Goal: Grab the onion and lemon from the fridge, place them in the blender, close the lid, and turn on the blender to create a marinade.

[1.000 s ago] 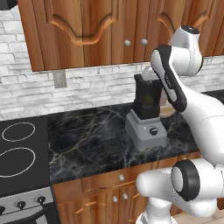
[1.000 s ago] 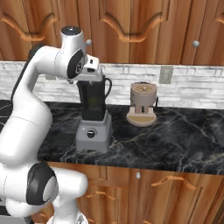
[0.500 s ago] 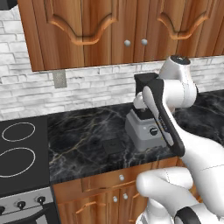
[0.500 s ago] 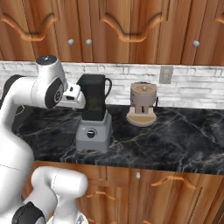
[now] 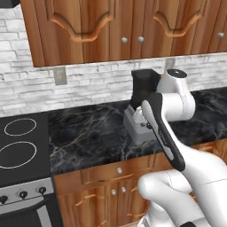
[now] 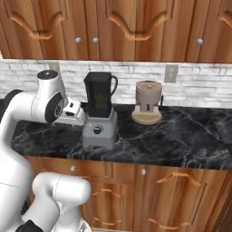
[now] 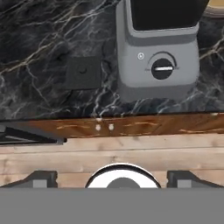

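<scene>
Jaws wide apart, blender (image 7: 157, 61) upright

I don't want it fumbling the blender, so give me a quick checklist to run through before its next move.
1. Gripper free: ok. The fingertips stand apart with nothing between them.
2. Blender upright on the counter: ok.
3. Lid on the jar: apparently not ok. A dark square piece that looks like the lid lies flat on the counter beside the base.
4. Onion and lemon inside the jar: cannot tell, since the jar is too dark to see into.
5. Knob reachable: ok. It faces the front with nothing in front of it.
</scene>
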